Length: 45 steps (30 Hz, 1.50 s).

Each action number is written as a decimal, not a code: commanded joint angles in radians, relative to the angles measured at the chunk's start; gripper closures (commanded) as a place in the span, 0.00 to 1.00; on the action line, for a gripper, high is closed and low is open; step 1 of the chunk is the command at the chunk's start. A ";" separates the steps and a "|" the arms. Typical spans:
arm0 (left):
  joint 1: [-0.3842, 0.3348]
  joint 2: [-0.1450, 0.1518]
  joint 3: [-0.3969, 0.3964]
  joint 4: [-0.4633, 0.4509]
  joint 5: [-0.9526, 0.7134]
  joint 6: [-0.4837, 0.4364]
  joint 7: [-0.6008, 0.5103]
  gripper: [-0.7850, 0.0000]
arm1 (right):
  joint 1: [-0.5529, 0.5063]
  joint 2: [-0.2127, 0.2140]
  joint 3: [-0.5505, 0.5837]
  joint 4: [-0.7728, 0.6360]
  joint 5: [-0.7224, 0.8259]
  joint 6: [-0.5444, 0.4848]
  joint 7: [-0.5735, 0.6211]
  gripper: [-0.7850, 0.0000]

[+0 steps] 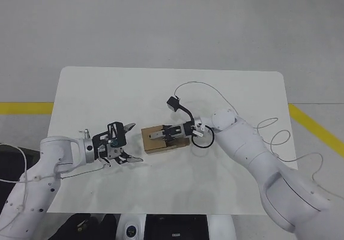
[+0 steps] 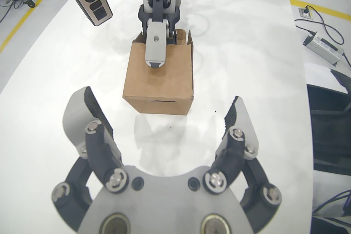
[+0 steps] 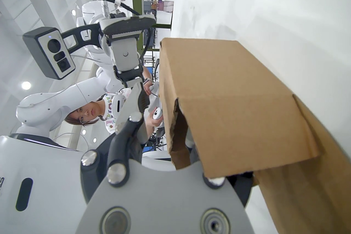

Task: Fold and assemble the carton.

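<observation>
The right tool (image 2: 155,61) straddled the carton's (image 2: 159,81) upper wall, while the left tool (image 1: 134,143) gaped just before it. Closing the open-end flaps would likely be next.

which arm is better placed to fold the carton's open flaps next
Right. The right gripper sits at the carton's open end, over its top wall. The left gripper is open, apart from the carton, facing its closed end.

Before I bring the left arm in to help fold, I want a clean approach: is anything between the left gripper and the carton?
Nothing visible. Only bare table lies between the open left gripper and the carton's near face. The right gripper is opening at the carton's far side, one finger over its top.
</observation>
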 commanded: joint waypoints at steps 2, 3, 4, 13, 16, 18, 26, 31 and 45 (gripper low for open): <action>-0.013 0.002 0.008 0.045 0.044 0.000 0.088 0.00 | -0.001 0.007 0.008 -0.007 0.001 0.011 0.011 0.38; -0.013 0.002 0.008 0.045 0.044 0.000 0.088 0.00 | -0.003 0.011 0.013 -0.010 0.004 0.013 0.013 0.33; -0.013 0.002 0.008 0.045 0.044 0.000 0.088 0.00 | -0.005 0.015 0.018 -0.015 0.006 0.014 0.014 0.29; -0.013 0.002 0.008 0.045 0.044 0.000 0.088 0.00 | -0.025 0.066 0.072 -0.070 -0.021 -0.001 -0.001 0.20; -0.013 0.002 0.008 0.045 0.044 0.000 0.088 0.00 | -0.031 0.088 0.098 -0.100 -0.033 -0.003 -0.003 0.21; 0.000 0.000 0.019 0.045 0.027 0.017 0.070 0.00 | -0.037 0.104 0.115 -0.125 -0.040 0.001 0.001 0.21; 0.016 -0.015 0.068 0.027 -0.070 0.135 -0.019 0.00 | -0.065 0.176 0.200 -0.198 -0.119 0.013 0.013 0.22; 0.018 -0.027 0.100 0.012 -0.082 0.258 -0.048 0.00 | -0.084 0.220 0.261 -0.243 -0.172 0.028 0.028 1.00; -0.036 -0.054 0.190 0.079 -0.108 0.288 -0.011 0.00 | -0.195 0.324 0.394 -0.494 -0.365 0.185 0.121 1.00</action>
